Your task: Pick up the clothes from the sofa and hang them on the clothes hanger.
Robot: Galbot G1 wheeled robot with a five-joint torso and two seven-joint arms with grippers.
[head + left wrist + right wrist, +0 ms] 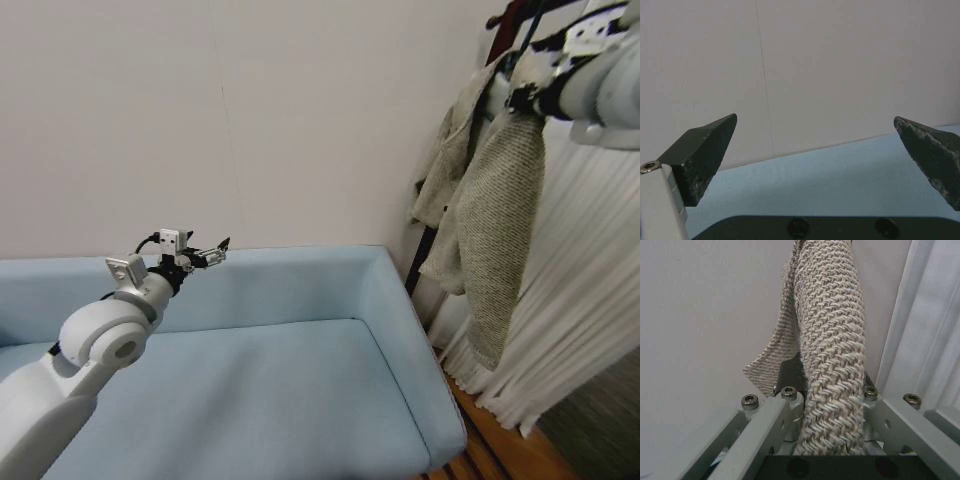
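Knitted garment (pixel 495 220): off sofa (pixel 280 400), held clamped in right gripper (pixel 522 97) at clothes hanger (pixel 508 18), release judged outstanding; left gripper (pixel 213 254) spread wide, empty.

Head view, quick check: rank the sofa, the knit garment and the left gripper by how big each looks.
Largest to smallest:
1. sofa, spanning most of the lower picture.
2. knit garment, hanging at the right.
3. left gripper, open in front of the sofa's backrest, clearly the smallest.
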